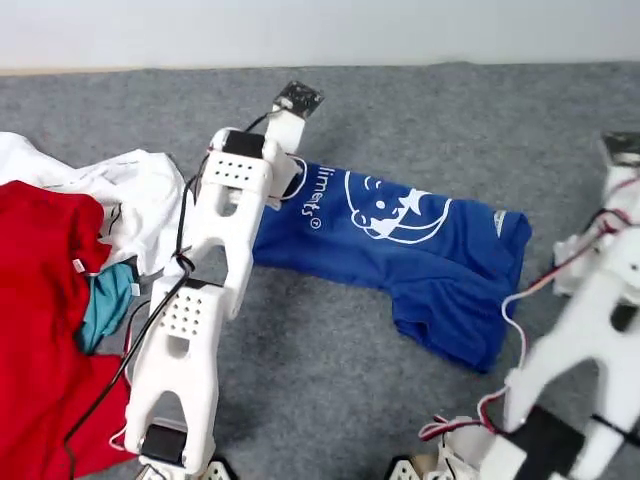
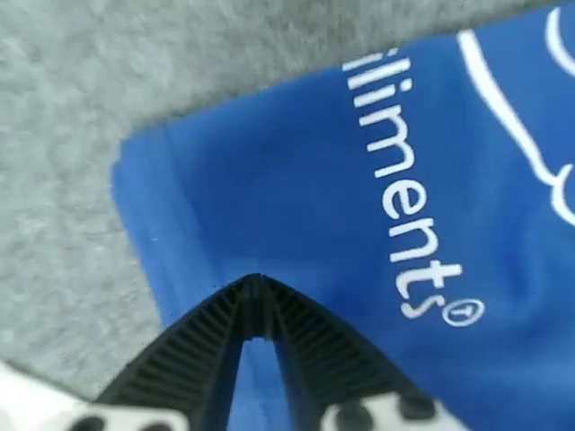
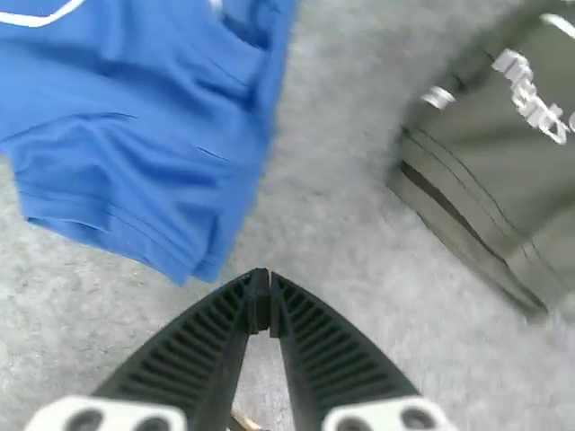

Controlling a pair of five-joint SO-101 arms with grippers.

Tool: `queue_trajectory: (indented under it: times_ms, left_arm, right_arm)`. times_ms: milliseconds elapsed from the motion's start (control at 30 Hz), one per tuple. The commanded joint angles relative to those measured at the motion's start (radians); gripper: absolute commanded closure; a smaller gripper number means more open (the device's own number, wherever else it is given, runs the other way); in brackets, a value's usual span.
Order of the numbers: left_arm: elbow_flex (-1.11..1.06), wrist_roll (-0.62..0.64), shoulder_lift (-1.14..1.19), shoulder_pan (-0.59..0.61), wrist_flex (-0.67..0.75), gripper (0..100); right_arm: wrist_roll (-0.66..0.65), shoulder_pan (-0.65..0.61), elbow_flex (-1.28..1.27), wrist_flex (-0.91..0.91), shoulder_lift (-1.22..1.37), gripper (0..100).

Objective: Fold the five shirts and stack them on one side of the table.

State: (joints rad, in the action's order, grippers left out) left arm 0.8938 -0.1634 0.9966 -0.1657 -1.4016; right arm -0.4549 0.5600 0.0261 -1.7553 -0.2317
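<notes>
A blue shirt (image 1: 400, 240) with a white print lies spread across the middle of the grey table. My left gripper (image 2: 256, 289) is shut, its tips over the hem strip at the blue shirt's (image 2: 296, 197) left end. I cannot tell whether cloth is pinched between them. My right gripper (image 3: 259, 283) is shut with nothing in it. It hangs over bare table between the blue shirt's sleeve (image 3: 135, 108) and a dark olive shirt (image 3: 503, 180). At the table's left lie a red shirt (image 1: 40, 300), a white shirt (image 1: 130, 190) and a teal shirt (image 1: 105, 300) in a loose heap.
The left arm (image 1: 215, 260) stretches from the near edge up to the blue shirt, with its cable hanging beside the heap. The right arm (image 1: 600, 300) stands at the far right. Grey table (image 1: 320, 350) shows in front of the blue shirt and behind it.
</notes>
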Motion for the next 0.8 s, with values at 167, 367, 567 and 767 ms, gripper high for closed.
queue_trajectory:
  times_ms: [167, 367, 567, 767]
  left_arm:
    - [0.102, -0.071, 0.046, 0.003, 0.025, 100]
    - [0.226, -0.077, 0.114, 0.023, -0.029, 100]
    - [0.318, -0.077, 0.164, 0.048, -0.075, 100]
    - [0.383, -0.074, 0.176, -0.009, -0.147, 100]
  right_arm:
    - [0.009, 0.134, -0.132, -0.027, -0.197, 98.8]
    - [-0.011, 0.18, -0.166, -0.027, -0.274, 98.8]
    - [-0.071, 0.185, -0.166, -0.025, -0.326, 98.8]
    - [-0.071, 0.182, -0.169, -0.025, -0.315, 98.8]
